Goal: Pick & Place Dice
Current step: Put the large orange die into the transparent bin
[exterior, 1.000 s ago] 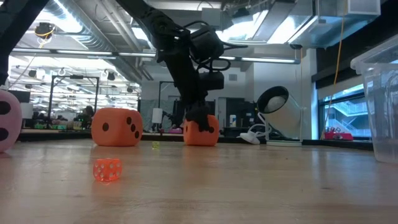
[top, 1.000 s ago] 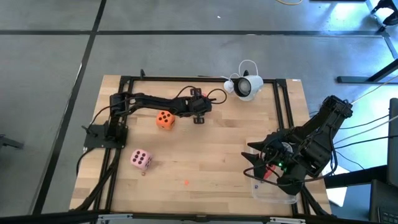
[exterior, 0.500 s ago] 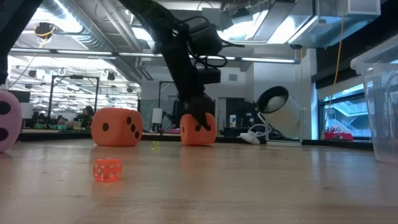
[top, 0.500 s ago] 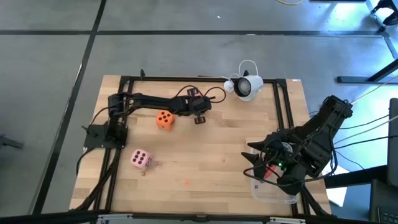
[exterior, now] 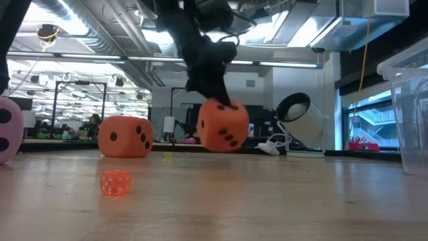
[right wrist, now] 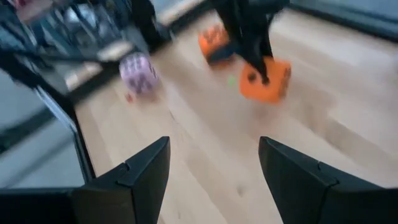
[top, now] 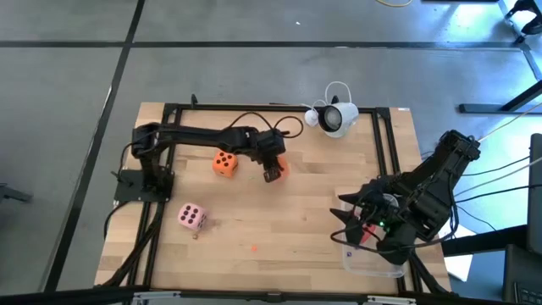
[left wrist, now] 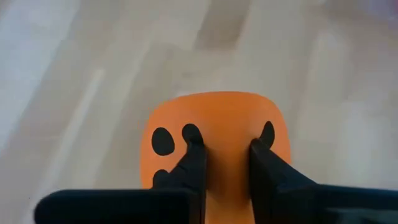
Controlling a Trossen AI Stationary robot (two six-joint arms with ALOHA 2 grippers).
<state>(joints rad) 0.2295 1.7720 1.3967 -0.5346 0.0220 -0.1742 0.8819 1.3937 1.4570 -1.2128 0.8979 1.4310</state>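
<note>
My left gripper (top: 273, 172) hangs over the table's middle, shut on an orange die (exterior: 224, 126) with dark pips, also seen as an orange die (left wrist: 214, 134) in the left wrist view. A second orange die (top: 223, 163) sits on the table just left of it. The pale pink die (top: 192, 218) rests nearer the left front. A small red die (top: 254, 249) lies near the front edge. My right gripper (top: 343, 224) waits open at the right front, by a clear container (top: 373, 261). My left gripper pinches the orange die's upper face (left wrist: 227, 140) between its two fingers (left wrist: 193, 158), coming from above and pointing down. A narrow strip of the soft face sits between the fingertips. The die hangs below them, lifted clear of the table and tilted.
A white lamp-like device (top: 336, 117) with a cable stands at the far edge. A black frame (top: 169, 110) borders the wooden table. The clear container's wall (exterior: 411, 100) rises at the right front. Bare wood lies between the dice and the right arm.
My left gripper, shut on the orange die, has risen and moved toward the near edge. The die stood on the table a second ago; now it hangs clear and tilted. The other dice and the right arm have kept still.
</note>
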